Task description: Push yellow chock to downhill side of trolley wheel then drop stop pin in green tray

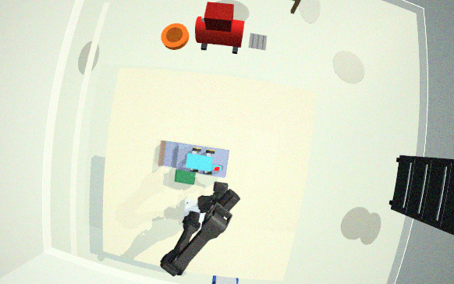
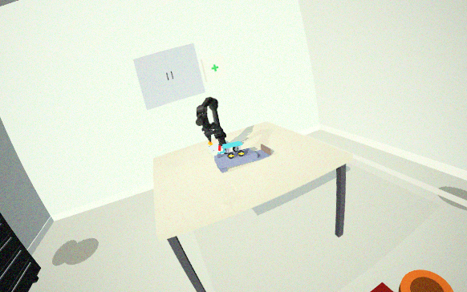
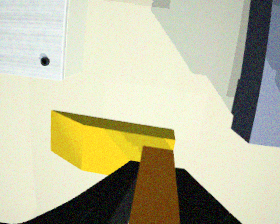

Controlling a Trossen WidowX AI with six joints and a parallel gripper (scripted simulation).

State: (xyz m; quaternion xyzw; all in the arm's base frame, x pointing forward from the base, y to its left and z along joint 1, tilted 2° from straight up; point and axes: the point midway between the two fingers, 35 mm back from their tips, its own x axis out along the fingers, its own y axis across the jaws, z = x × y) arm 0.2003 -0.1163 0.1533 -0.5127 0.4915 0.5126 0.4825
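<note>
Gripping the yellow chock [image 3: 98, 147] in the gripper [image 1: 221, 188] [image 2: 210, 140] [image 3: 155, 173], inward from the counter's [image 1: 267, 129] [image 2: 191, 192] [image 3: 206, 130] arm-side edge; not yet wedged. Farther in, left to fill: the green tray [image 1: 185, 176]. Beyond, left to pull: the red-headed stop pin [image 1: 217, 168] [image 2: 220, 148], apparently holding the trolley [image 1: 199, 161] [image 2: 232, 144].

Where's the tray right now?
In the top view, the green tray sits on the table against the ramp's near long side, between it and the arm, left of the pin.
</note>
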